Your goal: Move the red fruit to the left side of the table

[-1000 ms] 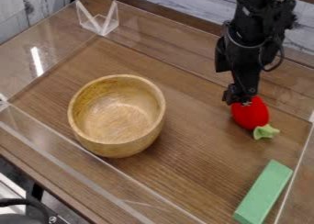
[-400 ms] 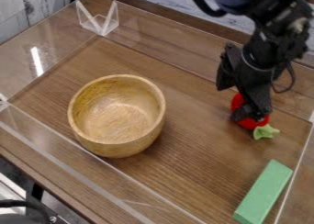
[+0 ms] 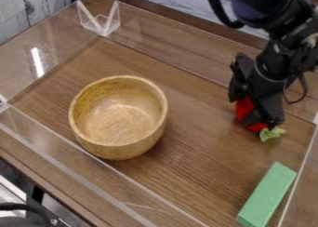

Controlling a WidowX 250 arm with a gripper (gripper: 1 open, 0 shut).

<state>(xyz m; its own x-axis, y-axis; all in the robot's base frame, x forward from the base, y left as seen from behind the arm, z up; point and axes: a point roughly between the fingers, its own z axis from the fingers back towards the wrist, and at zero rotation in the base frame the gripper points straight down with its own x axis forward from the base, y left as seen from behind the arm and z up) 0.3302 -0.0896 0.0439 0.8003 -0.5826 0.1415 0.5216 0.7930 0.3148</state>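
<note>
the table (image 3: 187, 180) fills the view, brown wood grain inside low clear walls. a wooden bowl (image 3: 118, 115) sits just past centre toward 9 o'clock, empty. a green block (image 3: 269, 195) lies near the edge at 5 o'clock. the gripper (image 3: 258, 113) hangs at 3 o'clock, pointing steeply down, its dark fingers on either side of the fruit (image 3: 258, 116), which rests on the wood at 3 o'clock with its green stem poking out toward 5 o'clock. the jaws look partly drawn in around it, but i cannot tell whether they already pinch it. the step in hand seems to be the grasp. next comes a firm squeeze, a lift, then a carry past the bowl toward 9 o'clock.
</note>
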